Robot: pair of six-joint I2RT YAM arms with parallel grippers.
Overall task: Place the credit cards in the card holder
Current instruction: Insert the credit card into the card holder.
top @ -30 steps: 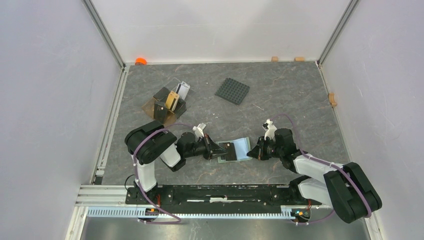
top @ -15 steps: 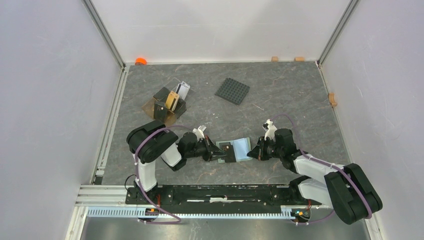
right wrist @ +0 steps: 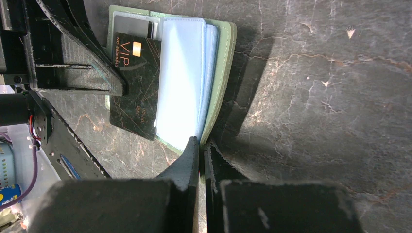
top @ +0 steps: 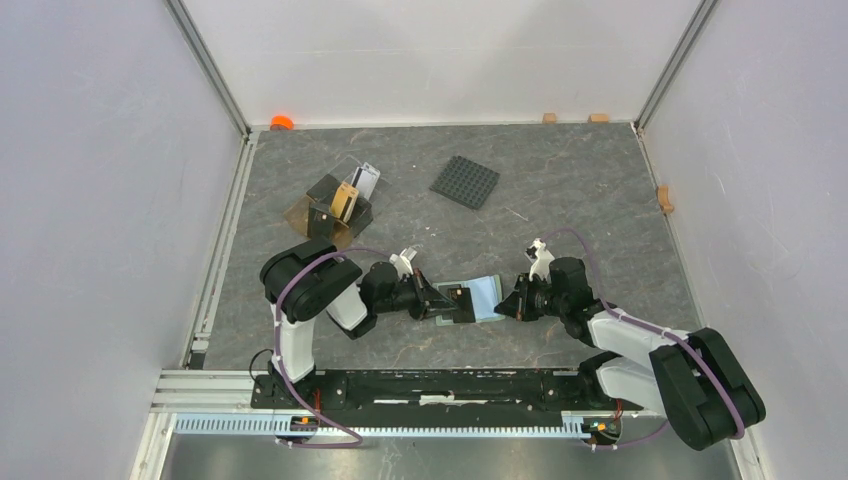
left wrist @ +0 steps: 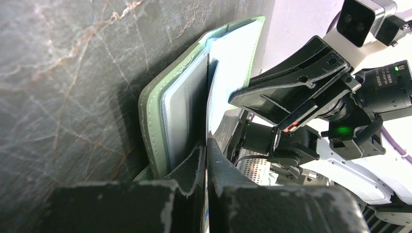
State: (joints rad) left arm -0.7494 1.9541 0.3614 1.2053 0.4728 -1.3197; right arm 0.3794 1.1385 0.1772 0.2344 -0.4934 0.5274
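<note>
1. At the far left, you are keeping the other credit cards (top: 345, 200) standing in the brown tray (top: 300, 212), well apart from the work.
2. Your left end effector (top: 437, 300) is pinching the black VIP card (right wrist: 135, 87) by its edge with its jaws narrow. It is laying the card flat over the left half of the card holder (right wrist: 180, 77), probably to feed it into the pocket.
3. The holder is lying open on the bench (top: 560, 200) between your arms.
4. Your right end effector (right wrist: 199, 145) is clamping narrow on the holder's green right edge, apparently anchoring it against the card's push.
</note>
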